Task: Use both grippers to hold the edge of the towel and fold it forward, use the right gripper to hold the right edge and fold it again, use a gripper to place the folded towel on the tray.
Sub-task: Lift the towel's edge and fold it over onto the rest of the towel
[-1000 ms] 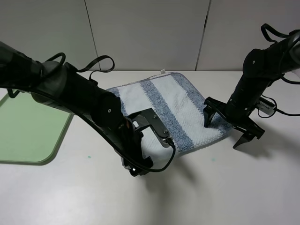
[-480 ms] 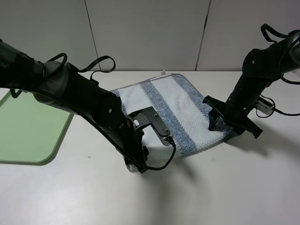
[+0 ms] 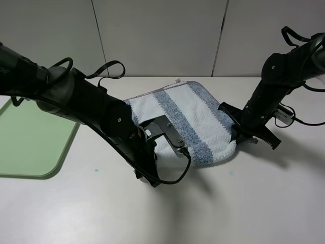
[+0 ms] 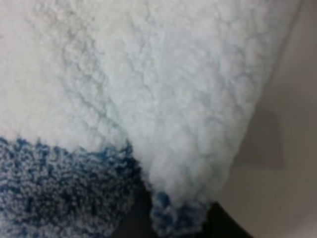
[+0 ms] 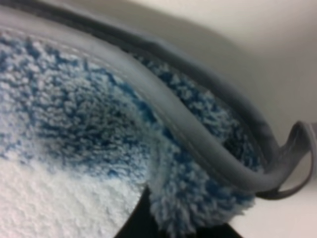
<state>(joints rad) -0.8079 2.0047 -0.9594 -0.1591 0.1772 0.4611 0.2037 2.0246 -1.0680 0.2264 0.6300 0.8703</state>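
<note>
My left tool [image 3: 148, 175] is closed on the near-left corner of the towel [image 3: 198, 117]. Right tool [image 3: 241, 136] looks pinched on the near-right hem [image 5: 198, 144]. Fold line runs left-right, far edge straight ahead. Tray [image 3: 35, 137] sits off left.

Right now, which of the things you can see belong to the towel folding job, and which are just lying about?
Job: the towel, its grey hem, the tray, the left gripper, the right gripper.
Not part of it: two small green specks on the table, and the wall panels behind.
</note>
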